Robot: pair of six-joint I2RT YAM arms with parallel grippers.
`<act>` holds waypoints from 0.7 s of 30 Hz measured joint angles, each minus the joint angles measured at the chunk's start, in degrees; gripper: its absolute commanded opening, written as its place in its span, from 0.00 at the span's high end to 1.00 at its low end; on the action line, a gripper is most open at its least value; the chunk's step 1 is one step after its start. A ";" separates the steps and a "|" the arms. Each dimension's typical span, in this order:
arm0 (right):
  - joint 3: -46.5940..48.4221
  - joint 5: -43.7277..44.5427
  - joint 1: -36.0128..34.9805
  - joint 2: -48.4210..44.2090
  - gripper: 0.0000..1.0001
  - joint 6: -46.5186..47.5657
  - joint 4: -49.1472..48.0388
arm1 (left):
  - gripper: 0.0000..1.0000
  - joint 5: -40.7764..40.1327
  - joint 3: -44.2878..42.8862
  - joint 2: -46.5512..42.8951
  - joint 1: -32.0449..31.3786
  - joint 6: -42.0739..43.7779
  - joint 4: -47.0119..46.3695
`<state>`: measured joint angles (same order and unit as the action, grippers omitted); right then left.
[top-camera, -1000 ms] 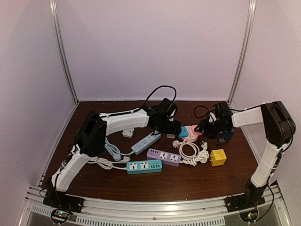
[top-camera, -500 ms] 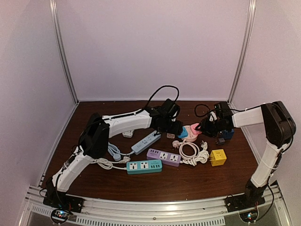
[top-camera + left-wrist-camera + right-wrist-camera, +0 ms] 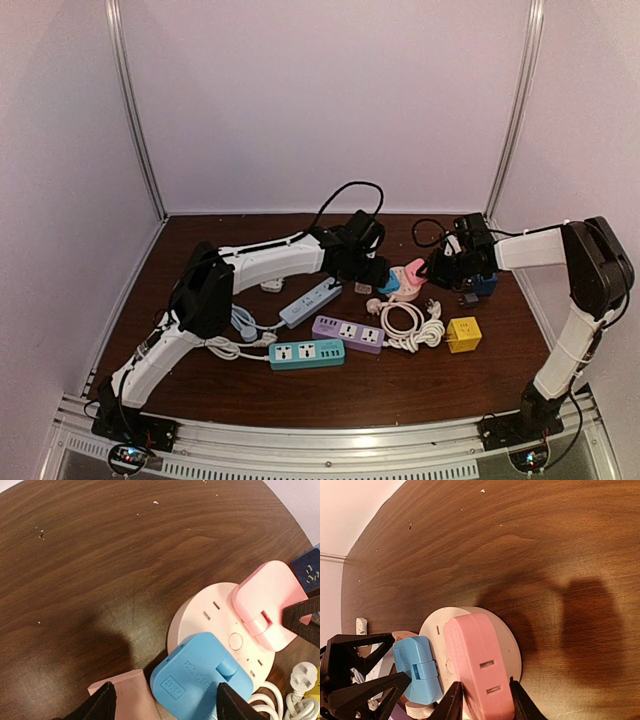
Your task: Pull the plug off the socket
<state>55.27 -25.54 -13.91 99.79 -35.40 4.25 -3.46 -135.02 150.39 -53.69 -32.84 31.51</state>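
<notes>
The glossy pink rectangular plug [image 3: 475, 665] is seated in the round white plastic socket hub [image 3: 509, 647], low centre of the right wrist view, on the dark wooden table [image 3: 495, 540]. The right gripper [image 3: 484, 682] is closing on it, with one finger on each side. The left gripper [image 3: 165, 690] is released. Its fingers are spread wide and straddle the neighbouring blue square plug [image 3: 200, 680].

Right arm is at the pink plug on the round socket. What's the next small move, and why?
Probably close the right gripper firmly on the pink plug before pulling. Its fingers flank the plug's sides, but a firm pinch isn't evident, and the plug sits plugged into the round socket. The left gripper straddles the blue plug, open.
</notes>
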 measured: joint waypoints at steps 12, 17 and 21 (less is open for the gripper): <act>0.00 -0.46 -1.14 -0.02 0.80 0.26 -0.26 | 0.30 0.04 -0.42 0.17 -0.15 0.39 0.26; -0.15 -1.90 -1.22 -0.02 0.85 -0.83 -1.64 | 0.31 0.02 -0.44 0.20 -0.15 0.42 0.24; -1.73 -3.10 -1.18 0.00 0.87 -2.32 -4.35 | 0.31 0.04 -0.66 0.42 -0.17 0.42 0.24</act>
<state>53.54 -28.64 -15.09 99.79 -37.71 -0.10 -3.42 -135.68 150.80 -53.87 -32.42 31.75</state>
